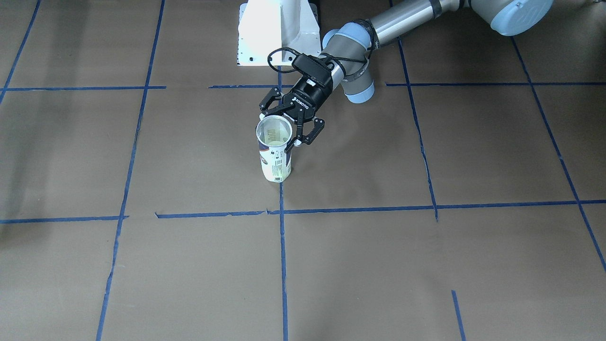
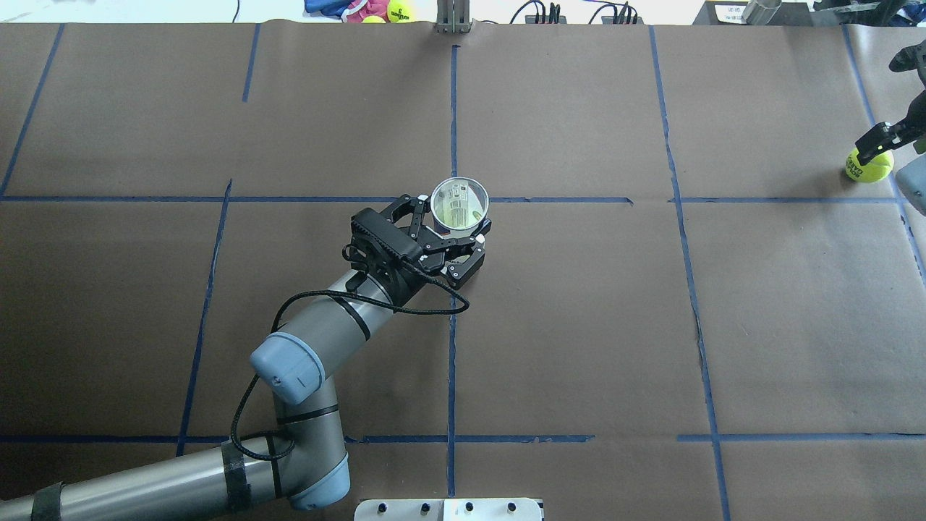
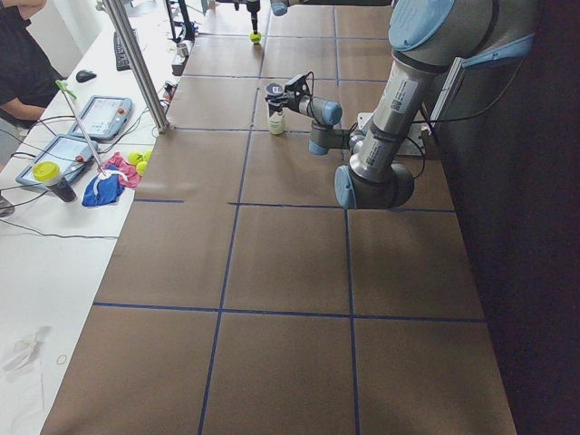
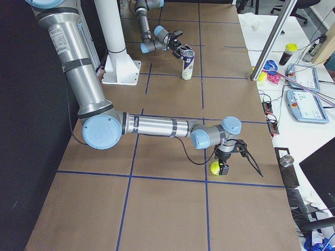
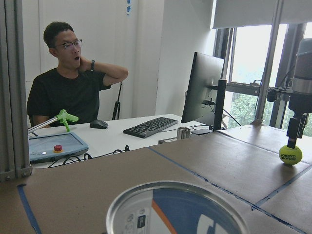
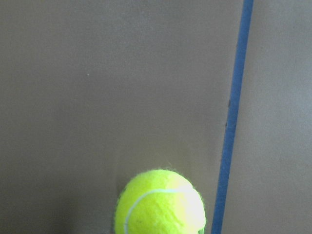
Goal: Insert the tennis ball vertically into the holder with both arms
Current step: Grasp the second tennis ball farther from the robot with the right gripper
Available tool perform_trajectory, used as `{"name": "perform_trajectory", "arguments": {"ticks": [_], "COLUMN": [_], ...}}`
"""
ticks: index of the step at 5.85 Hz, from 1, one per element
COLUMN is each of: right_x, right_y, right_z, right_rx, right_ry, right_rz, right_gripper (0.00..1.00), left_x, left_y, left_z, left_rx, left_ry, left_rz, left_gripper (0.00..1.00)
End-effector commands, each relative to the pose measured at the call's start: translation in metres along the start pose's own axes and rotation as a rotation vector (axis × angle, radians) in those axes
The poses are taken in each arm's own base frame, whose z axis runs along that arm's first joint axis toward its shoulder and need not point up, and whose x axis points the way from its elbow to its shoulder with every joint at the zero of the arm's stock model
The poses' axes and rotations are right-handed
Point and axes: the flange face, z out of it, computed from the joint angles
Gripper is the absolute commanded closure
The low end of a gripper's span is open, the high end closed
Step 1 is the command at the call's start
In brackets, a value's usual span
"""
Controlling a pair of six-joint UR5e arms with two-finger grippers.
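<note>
Your left gripper (image 2: 454,226) is clamped around the upper wall of the holder (image 1: 274,163), which stands upright mid-desk (image 2: 579,325). Your right gripper (image 2: 881,141) sits just over the tennis ball (image 2: 868,166), well apart near the desk's edge; you cannot tell whether it grips.

Brown-papered tabletop (image 2: 579,325), ruled into big squares by blue tape (image 2: 451,340). Upright near the centre from overhead, on the middle tape line: a white printed can (image 2: 459,202), open mouth up. Far out at 2 o'clock, near the edge: a yellow-green tennis ball (image 2: 868,165). At 6 o'clock, flat at the near edge: a white pedestal foot (image 2: 448,509) with dark bolt heads.
</note>
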Motion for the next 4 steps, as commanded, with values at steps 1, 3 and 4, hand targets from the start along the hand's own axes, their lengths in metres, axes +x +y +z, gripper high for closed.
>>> {"name": "perform_trajectory", "arguments": {"ticks": [1, 3, 4], "right_x": [-0.004, -0.024, -0.031], "right_y": [0.003, 0.000, -0.002], "right_z": [0.009, 0.023, 0.027], "right_rx": [-0.007, -0.017, -0.023], "right_ry": [0.013, 0.056, 0.060], "right_rz": [-0.013, -0.051, -0.061], "right_gripper": [0.01, 0.01, 0.01], "left_x": [0.000, -0.001, -0.001], "left_y": [0.001, 0.001, 0.001], "left_z": [0.000, 0.000, 0.000], "left_rx": [-0.001, -0.001, -0.002], "left_ry": [0.000, 0.000, -0.001], "left_rz": [0.001, 0.001, 0.001], "left_gripper": [0.17, 0.17, 0.17]}}
